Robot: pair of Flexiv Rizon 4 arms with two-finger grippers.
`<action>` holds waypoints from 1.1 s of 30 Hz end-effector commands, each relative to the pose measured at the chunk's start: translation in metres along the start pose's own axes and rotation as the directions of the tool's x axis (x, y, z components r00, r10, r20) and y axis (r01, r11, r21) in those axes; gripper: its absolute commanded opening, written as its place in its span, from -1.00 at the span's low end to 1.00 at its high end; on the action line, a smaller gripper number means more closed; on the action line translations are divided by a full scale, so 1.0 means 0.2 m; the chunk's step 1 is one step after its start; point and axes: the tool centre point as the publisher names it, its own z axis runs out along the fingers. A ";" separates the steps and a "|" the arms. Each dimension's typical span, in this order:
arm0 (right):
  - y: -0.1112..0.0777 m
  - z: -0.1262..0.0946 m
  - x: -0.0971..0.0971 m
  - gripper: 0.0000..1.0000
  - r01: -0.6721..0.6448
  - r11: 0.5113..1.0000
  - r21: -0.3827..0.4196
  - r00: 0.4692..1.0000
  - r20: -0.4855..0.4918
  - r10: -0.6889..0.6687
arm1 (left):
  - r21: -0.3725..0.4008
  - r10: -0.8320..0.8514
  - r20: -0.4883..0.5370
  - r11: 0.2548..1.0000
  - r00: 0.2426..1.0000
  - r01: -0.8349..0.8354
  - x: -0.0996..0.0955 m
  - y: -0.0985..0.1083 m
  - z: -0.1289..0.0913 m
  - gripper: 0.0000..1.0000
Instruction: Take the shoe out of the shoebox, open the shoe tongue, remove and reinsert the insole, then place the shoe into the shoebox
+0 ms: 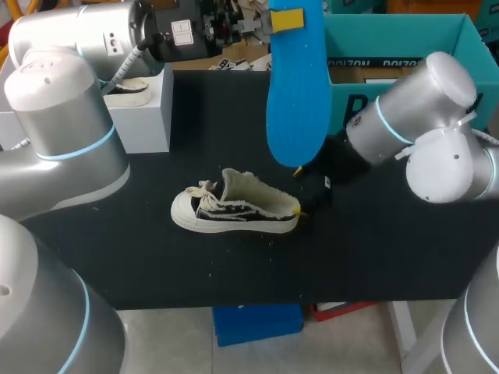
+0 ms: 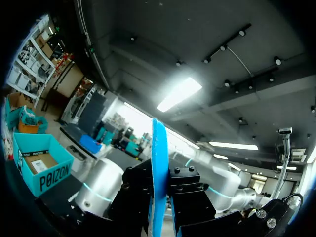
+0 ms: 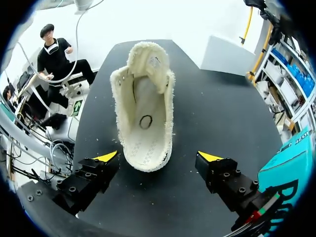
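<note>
The shoe (image 1: pixel 234 209) stands on its sole at mid-bench (image 1: pixel 374 257), toe to the left, tongue raised, interior open to view. The right hand (image 3: pixel 158 156) is released, its fingers either side of the heel and clear of it. The left hand (image 2: pixel 159 197) is clenched on the blue insole (image 1: pixel 296 93), held upright above the bench. The open teal shoebox (image 1: pixel 390 35) sits far right, with dark lettering (image 2: pixel 49 181) on its side and a white label (image 2: pixel 37 163) inside.
</note>
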 end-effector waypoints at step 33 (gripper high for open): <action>0.33 0.28 -0.14 1.00 0.062 0.871 0.486 0.998 -0.009 -0.066 | 0.000 0.001 0.001 1.000 1.000 -0.001 0.00 0.00 0.00 -1.00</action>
